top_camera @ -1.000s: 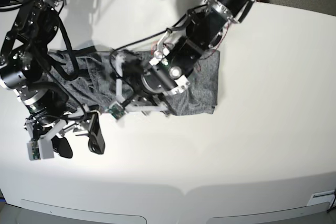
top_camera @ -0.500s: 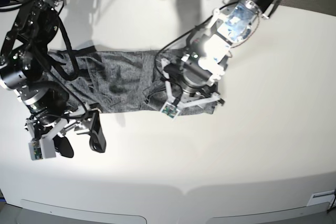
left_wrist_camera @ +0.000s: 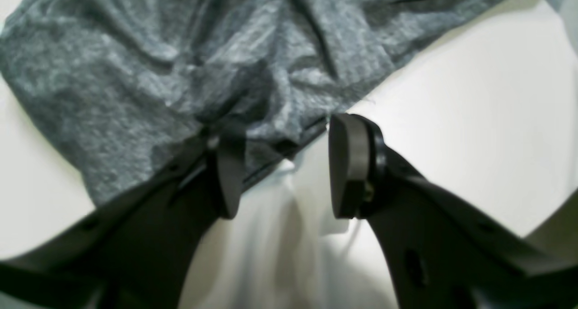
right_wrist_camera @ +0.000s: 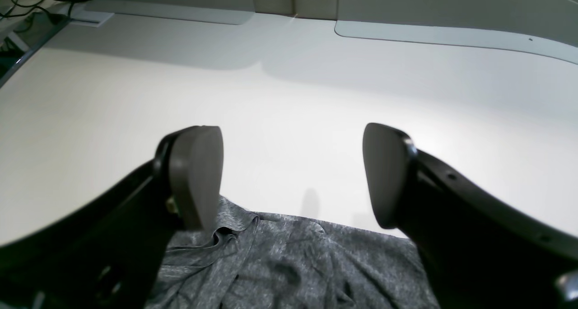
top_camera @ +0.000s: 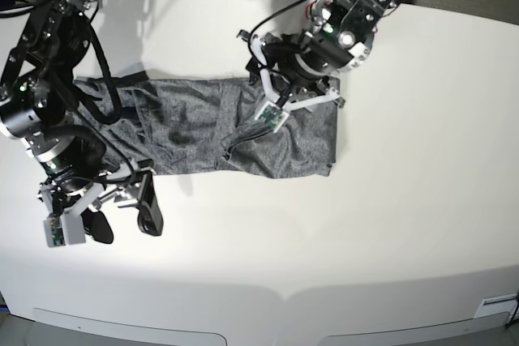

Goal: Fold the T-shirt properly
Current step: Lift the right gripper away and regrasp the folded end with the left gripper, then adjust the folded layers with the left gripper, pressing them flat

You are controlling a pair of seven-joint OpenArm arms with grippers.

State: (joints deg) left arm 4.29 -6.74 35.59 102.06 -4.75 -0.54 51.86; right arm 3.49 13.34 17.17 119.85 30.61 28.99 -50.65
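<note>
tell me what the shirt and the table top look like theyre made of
The T-shirt: apparently a soft knit, matte heather grey; its mottled light-and-dark flecking and loose wrinkles suggest jersey, though the fibre cannot be told. The table: a hard, smooth white top with a faint sheen, possibly laminate or painted board.

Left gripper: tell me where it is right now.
In the base view the left gripper hovers open at upper centre-right, over the far edge of the T-shirt; its wrist view shows one finger over the hem.
</note>
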